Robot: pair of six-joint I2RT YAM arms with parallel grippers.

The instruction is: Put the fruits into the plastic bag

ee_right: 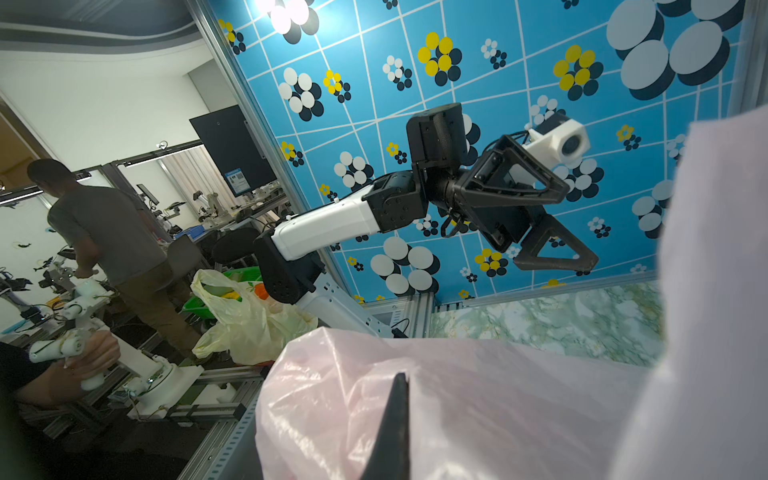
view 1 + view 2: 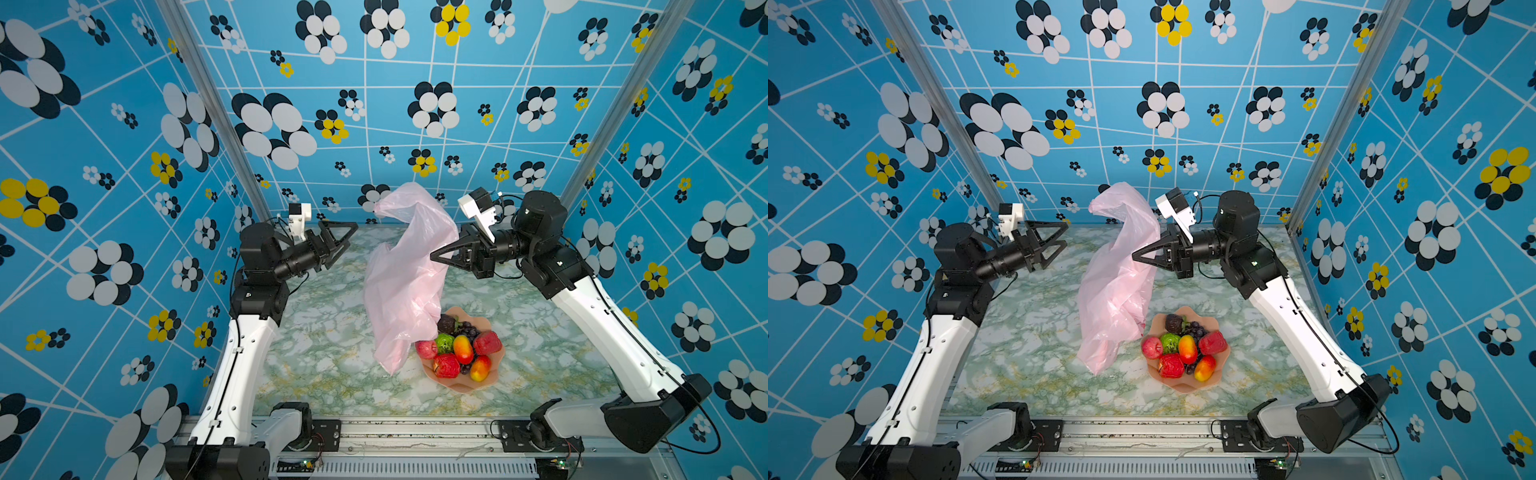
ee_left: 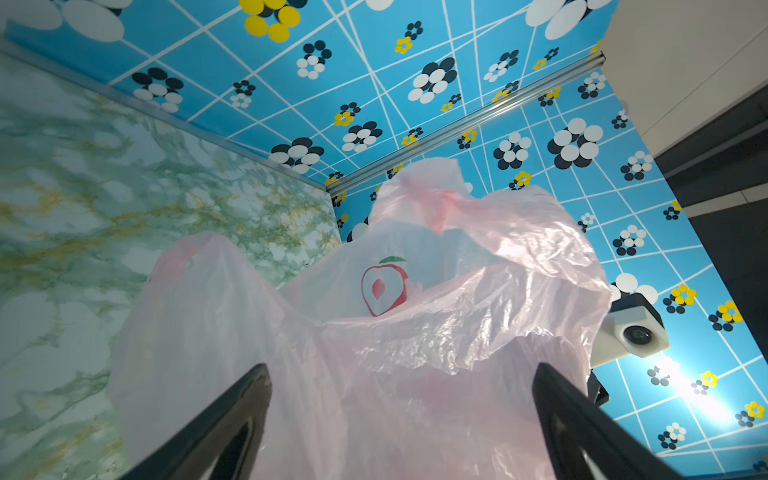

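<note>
Marbled tabletop (image 2: 332, 353): right gripper (image 2: 434, 254) pinches plastic bag (image 2: 399, 291) aloft beside bowl (image 2: 461, 388) of toy fruits (image 2: 461, 349); bag-opening step appears under way. Left gripper (image 2: 348, 245), spread and empty, should next take the bag's mouth.

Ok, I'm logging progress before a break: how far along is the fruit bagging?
Done: the plastic bag is held up, pinched in the shut right gripper. In hand: the left gripper, open, faces the bag without touching it, perhaps to spread its mouth. Left: all the fruits sit in the bowl; none shows inside the bag.
</note>
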